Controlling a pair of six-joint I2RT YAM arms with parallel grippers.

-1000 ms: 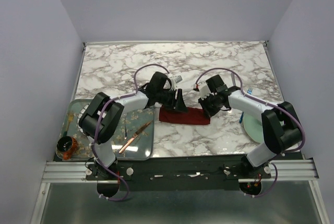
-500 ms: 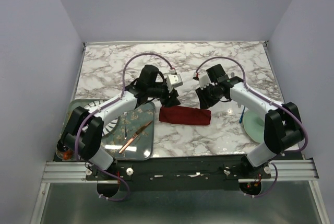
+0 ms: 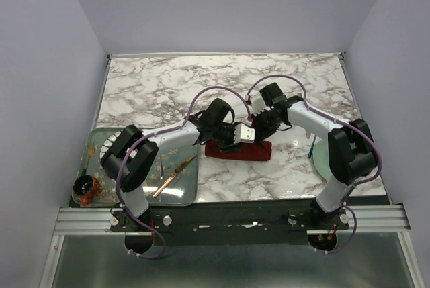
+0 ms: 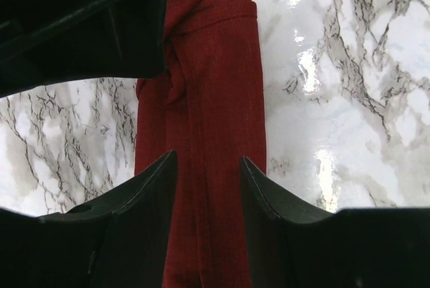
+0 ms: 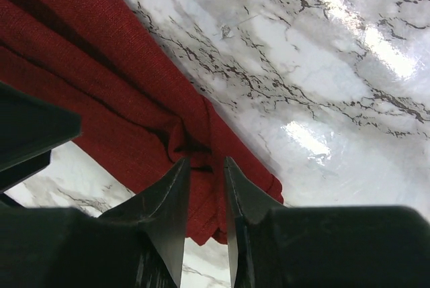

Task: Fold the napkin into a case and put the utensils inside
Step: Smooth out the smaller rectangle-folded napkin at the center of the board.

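The dark red napkin [image 3: 232, 150] lies folded into a narrow strip on the marble, shaped like the case. My left gripper [image 3: 236, 137] hangs low over the strip's middle. In the left wrist view its jaws stand open astride a lengthwise fold of the napkin [image 4: 215, 66], left gripper [image 4: 208, 160]. My right gripper [image 3: 261, 127] is at the strip's right end. Its jaws are open by a narrow gap over a bunched corner of the napkin [image 5: 101, 86], right gripper [image 5: 207, 162]. A blue-handled fork [image 3: 314, 147] rests at the pale plate on the right.
A pale green plate [image 3: 327, 165] sits at the right edge. A glass tray [image 3: 180, 194] at the left holds a copper knife [image 3: 173, 175]. A dark jar [image 3: 85, 187] stands at the tray's near left corner. The right arm's dark body [image 4: 80, 19] fills the left wrist view's top left.
My left gripper has turned in place over the napkin's middle. The right gripper has let go of the cloth, opened a little and stayed at the right end.
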